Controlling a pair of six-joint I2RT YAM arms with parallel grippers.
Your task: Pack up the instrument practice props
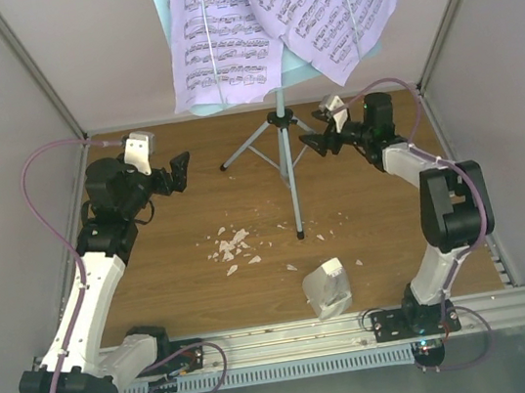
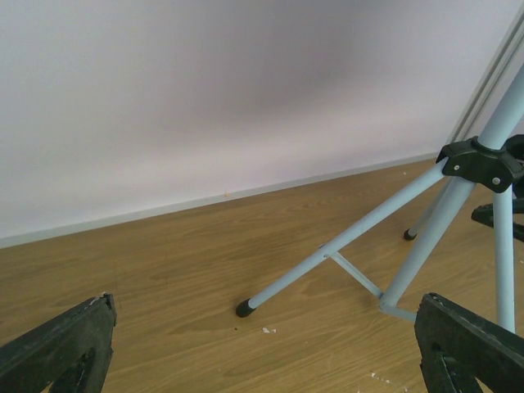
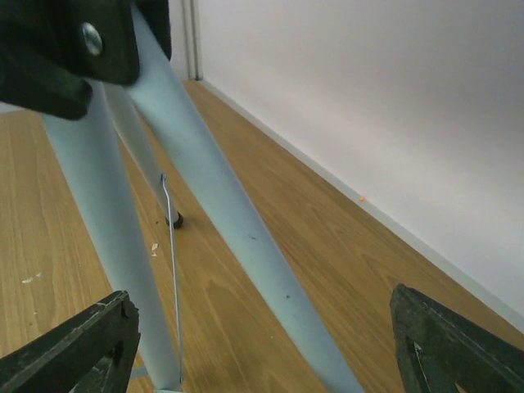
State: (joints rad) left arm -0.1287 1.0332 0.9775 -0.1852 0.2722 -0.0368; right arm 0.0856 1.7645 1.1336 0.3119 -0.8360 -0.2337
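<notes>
Wood-grain counter [image 1: 155, 272], matte laminate, boxed in by plain white walls.

Item one: music stand [image 1: 287, 168]. Pale-blue painted tube, three splayed legs with black end caps, thin braces, black hub [image 2: 483, 164]. It stands upright at rear centre.

Item two: sheet music [image 1: 219, 35]. Lavender-white paper, limp, pages overlapping and drooping over the stand's tray at the top.

Item three: metronome [image 1: 327, 288]. A small white pyramid under a clear tapered cover, near the front edge and well apart from the stand.

Sundry: white crumbs [image 1: 232, 247] scattered mid-counter, not yours to pack.

Left gripper [image 1: 183, 172]: wide open, empty, near the tripod's left side and facing it.

Right gripper [image 1: 319, 144]: jaws spread wide, nothing held, close in on the right. Its wrist view frames two legs between the fingers.

Step in hand, as judged: approach to the stand, nothing packed yet. Your next move calls for a firm closure on smooth round tube. Take care — the stand looks top-heavy, and loose pages may slide off.
</notes>
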